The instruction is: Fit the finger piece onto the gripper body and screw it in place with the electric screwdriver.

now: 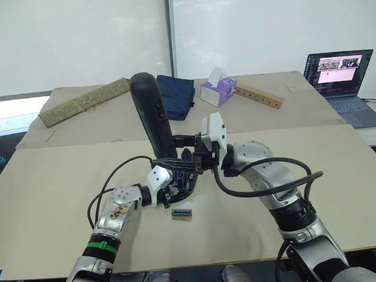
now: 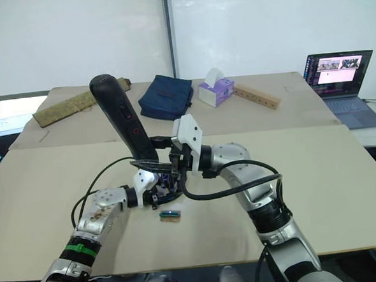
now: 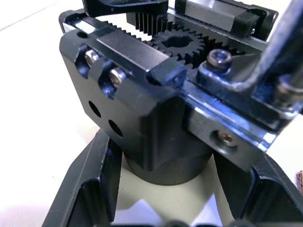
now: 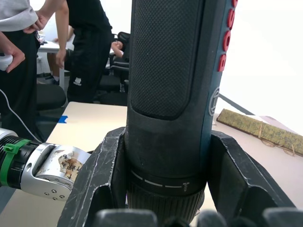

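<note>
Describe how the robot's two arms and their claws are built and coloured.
Both arms are silver-grey metal segments with black joints and looping black cables. The left arm carries a green band near the wrist and brownish marks on its silver housing. The left claw and right claw each have a white body and two black fingers with ribbed, scuffed inner faces.

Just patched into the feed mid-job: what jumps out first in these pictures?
The electric screwdriver stands tall at the table's middle, clamped in the right gripper and tilted back, its lower end down at the gripper body, which the left gripper clasps around its round base. A small green-and-tan block lies on the table just in front; a lit laptop sits far right.
</note>
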`<state>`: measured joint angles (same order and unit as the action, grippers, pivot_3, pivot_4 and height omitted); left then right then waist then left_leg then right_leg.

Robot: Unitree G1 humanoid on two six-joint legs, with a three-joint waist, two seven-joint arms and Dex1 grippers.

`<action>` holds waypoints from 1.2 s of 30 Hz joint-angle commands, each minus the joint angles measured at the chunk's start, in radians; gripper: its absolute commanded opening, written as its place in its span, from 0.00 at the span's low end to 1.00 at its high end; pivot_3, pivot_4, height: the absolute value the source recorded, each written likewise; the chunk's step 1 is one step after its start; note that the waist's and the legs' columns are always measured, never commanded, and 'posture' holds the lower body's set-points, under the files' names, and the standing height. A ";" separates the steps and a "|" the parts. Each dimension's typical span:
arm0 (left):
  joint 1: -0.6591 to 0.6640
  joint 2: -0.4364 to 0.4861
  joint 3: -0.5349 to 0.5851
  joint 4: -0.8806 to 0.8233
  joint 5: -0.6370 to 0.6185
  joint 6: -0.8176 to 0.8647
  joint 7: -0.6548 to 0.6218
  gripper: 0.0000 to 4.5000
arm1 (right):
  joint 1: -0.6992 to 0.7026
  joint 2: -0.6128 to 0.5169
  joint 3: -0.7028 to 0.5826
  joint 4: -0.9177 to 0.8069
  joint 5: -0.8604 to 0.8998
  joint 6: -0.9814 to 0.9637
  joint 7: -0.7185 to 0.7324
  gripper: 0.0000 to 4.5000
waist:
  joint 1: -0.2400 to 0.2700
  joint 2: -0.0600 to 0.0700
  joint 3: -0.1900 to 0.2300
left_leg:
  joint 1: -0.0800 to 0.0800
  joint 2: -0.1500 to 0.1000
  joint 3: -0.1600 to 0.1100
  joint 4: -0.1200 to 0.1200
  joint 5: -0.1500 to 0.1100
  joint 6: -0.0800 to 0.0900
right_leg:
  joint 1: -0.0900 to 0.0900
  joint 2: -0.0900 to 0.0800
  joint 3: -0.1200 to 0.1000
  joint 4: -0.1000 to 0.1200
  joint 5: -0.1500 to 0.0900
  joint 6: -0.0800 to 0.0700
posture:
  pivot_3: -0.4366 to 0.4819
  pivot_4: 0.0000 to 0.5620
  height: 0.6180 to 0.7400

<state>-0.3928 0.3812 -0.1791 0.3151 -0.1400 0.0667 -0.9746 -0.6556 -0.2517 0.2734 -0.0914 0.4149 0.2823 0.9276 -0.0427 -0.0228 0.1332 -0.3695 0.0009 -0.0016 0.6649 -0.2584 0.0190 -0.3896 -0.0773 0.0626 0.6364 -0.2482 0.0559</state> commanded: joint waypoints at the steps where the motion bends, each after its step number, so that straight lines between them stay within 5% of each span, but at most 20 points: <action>1: 0.020 0.003 -0.012 0.030 0.007 0.008 -0.010 0.51 | -0.020 -0.007 -0.031 0.007 0.022 0.049 0.006 0.43 | 0.000 0.000 0.000 | 0.000 0.000 0.000 0.000 0.000 0.000 | 0.000 0.000 0.000 -0.001 0.000 0.000 | 0.48 0.27 1.00; 11: 0.024 -0.004 -0.004 0.062 0.007 -0.008 0.013 0.51 | -0.090 -0.024 -0.108 -0.094 0.117 0.080 0.051 0.43 | 0.006 0.000 0.000 | -0.018 -0.001 -0.001 -0.001 0.001 -0.001 | -0.016 -0.004 -0.002 -0.003 0.002 0.000 | 0.48 0.27 1.00; 22: 0.027 -0.008 0.000 0.085 0.012 -0.030 0.030 0.51 | -0.077 -0.042 -0.123 -0.159 0.178 0.120 0.086 0.43 | 0.007 0.000 0.000 | -0.018 -0.002 -0.001 -0.001 0.001 -0.001 | -0.015 -0.005 -0.003 -0.004 0.002 0.000 | 0.48 0.27 1.00; 27: 0.025 0.002 0.012 0.094 0.020 -0.039 0.061 0.99 | -0.097 -0.046 -0.179 -0.238 0.313 0.169 0.107 0.43 | 0.007 0.001 0.001 | -0.018 -0.001 -0.001 -0.001 0.001 -0.001 | -0.015 -0.006 -0.003 -0.004 0.002 0.000 | 0.48 0.27 1.00; 36: 0.154 0.155 0.129 -0.032 -0.118 -0.051 -0.077 0.99 | -0.145 -0.338 -0.425 -0.287 0.602 0.457 0.031 0.43 | -0.006 0.001 0.002 | -0.017 0.003 -0.002 -0.006 0.001 -0.001 | -0.016 -0.014 -0.004 -0.007 0.002 -0.003 | 0.48 0.27 1.00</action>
<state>-0.2771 0.5123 -0.0838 0.2735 -0.2393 0.0019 -1.0304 -0.7912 -0.5523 -0.0853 -0.3725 0.9658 0.6956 0.9771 -0.0487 -0.0214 0.1351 -0.3875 0.0046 -0.0034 0.6584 -0.2573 0.0175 -0.4072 -0.0915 0.0583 0.6292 -0.2466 0.0527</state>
